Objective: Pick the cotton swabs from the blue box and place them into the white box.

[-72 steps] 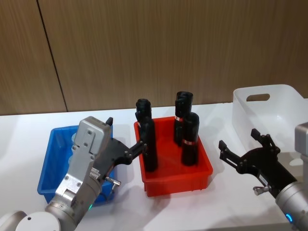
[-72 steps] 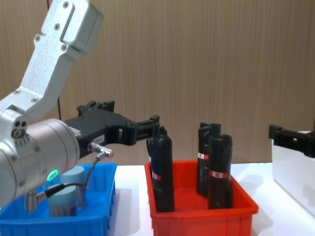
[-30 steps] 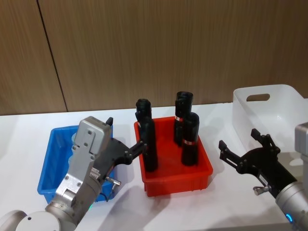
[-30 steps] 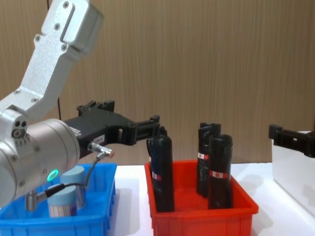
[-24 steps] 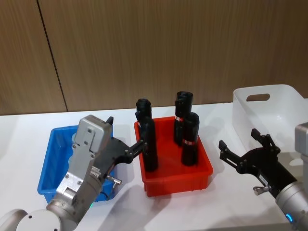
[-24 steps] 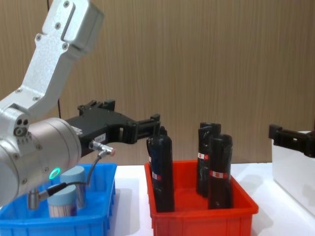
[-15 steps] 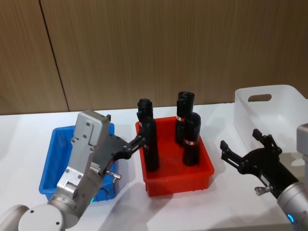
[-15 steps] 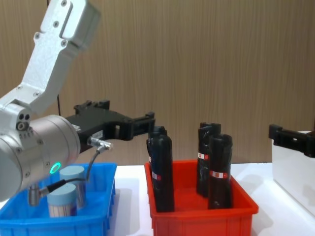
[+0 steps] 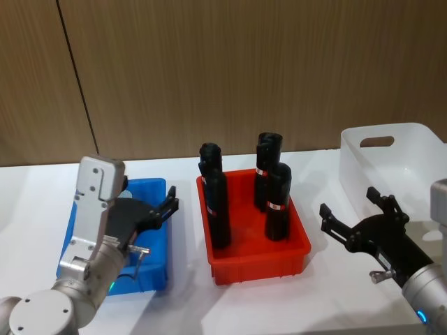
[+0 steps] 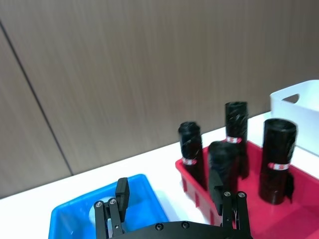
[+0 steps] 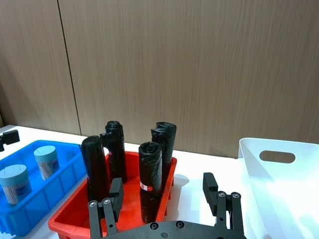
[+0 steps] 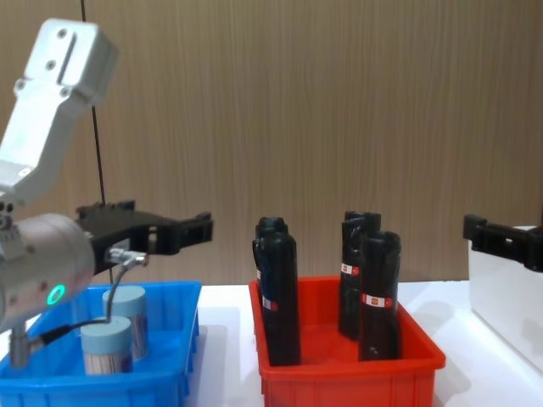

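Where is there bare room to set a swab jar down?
Free: inside the white translucent plastic bin, and the white table between it and the red plastic bin, by the right gripper. Crowded: four black wrapped cylinders fill the red bin; left gripper hovers above the blue plastic bin.

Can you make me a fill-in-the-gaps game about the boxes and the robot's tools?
1. The blue box holds ___ jars of cotton swabs.
2. The red bin holds four tall ___ cylinders.
3. The left tool hovers above the blue box with its fingers ___.
4. The right tool hangs in front of the ___ box.

Missing words: two, black, open, white.
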Controlling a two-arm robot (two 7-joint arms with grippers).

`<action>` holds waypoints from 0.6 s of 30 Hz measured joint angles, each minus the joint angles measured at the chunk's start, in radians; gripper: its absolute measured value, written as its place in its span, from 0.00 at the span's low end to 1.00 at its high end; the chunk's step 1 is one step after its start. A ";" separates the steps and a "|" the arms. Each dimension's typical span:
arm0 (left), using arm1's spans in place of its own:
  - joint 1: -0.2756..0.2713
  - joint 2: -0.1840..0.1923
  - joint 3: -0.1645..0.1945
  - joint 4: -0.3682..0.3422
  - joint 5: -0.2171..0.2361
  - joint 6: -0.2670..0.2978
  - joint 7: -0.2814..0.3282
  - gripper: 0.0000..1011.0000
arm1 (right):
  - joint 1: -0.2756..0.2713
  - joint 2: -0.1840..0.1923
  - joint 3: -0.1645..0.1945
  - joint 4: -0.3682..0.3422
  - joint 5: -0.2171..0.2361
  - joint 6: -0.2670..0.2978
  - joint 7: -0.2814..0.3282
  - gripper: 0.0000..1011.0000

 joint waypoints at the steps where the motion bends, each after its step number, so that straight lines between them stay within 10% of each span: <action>1: 0.000 0.001 -0.003 0.002 -0.007 0.005 0.002 0.99 | 0.000 0.000 0.000 0.000 0.000 0.000 0.000 0.99; 18: -0.004 0.023 -0.055 0.086 -0.107 0.075 -0.004 0.99 | 0.000 0.000 0.000 0.000 0.000 0.000 0.000 0.99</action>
